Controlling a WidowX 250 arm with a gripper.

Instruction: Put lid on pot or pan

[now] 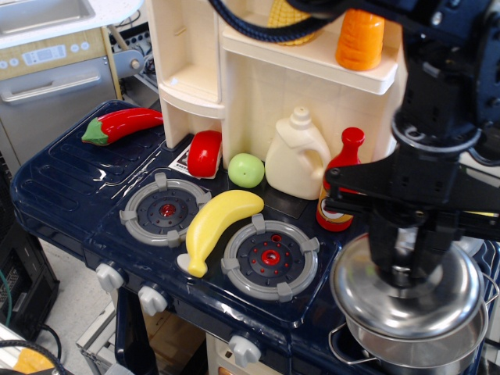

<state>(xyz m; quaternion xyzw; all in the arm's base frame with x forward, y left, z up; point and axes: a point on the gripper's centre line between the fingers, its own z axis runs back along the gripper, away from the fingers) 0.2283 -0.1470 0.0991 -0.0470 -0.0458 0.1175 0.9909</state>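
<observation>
observation.image: jaws clamp knob of lid (406,301), knob hidden; lid covers most of pot (410,351), contact unclear

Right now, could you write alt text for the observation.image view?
A black robot gripper holds a steel lid just above a steel pot at the right of a toy stove. A banana lies between two burners.

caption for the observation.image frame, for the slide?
Gripper holds the steel lid by its knob just above the pot, right of the toy stove's burners.
</observation>
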